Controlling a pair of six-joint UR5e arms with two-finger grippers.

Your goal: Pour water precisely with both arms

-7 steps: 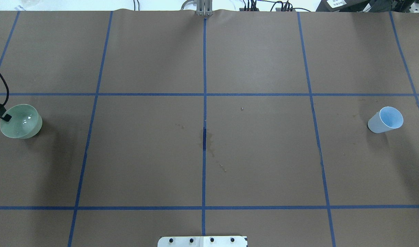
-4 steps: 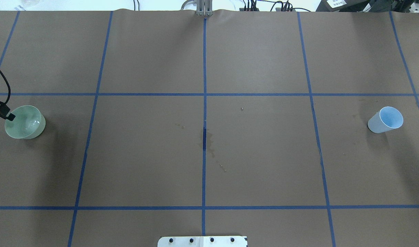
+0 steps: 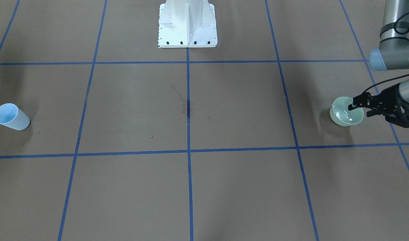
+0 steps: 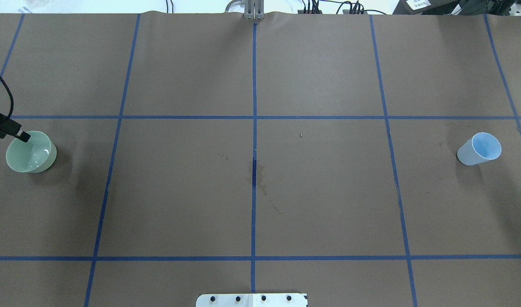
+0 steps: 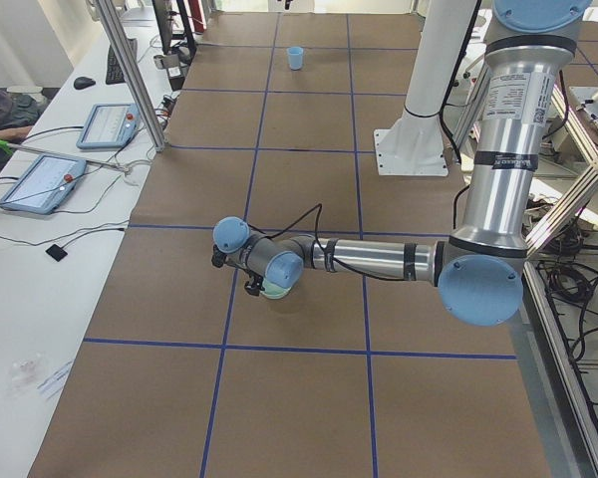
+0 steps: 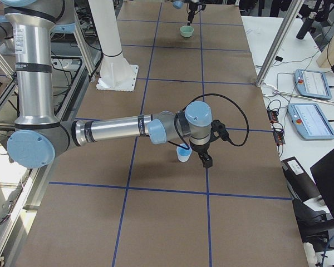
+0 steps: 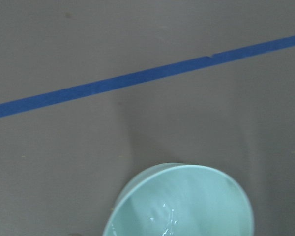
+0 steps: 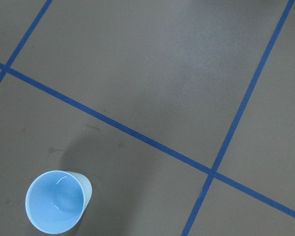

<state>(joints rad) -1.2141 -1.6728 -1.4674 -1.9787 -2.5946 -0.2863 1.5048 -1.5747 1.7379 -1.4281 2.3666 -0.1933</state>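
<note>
The water (image 3: 342,115) shows as white glints low in a pale green bowl (image 4: 21,158). The bowl stands upright on the worktop (image 4: 328,204), far out from the white pedestal (image 3: 187,23) on the robot's left. The left arm (image 5: 379,261) reaches out low to it, and the left end effector (image 4: 24,136) has its tip just above the bowl's rim. It is opening and has let go of that rim.

A light blue cup (image 4: 473,157) stands upright equally far from the pedestal on the robot's right. The right arm (image 6: 117,129) has its end effector (image 6: 206,162) just beside the cup, wide open and holding nothing. No water is visible in the cup.

Judging from this, the water sits in the bowl, the two vessels are well apart and nothing is tipped. Any pour between them is either finished or not yet begun, and the pictures do not settle which.

The worktop is brown paper with a grid of blue tape lines (image 4: 254,85). A dark damp stain (image 4: 257,174) lies straight out from the pedestal. Beyond the worktop's ends are white benches with control tablets (image 5: 42,182), cables and aluminium posts (image 5: 130,70).
</note>
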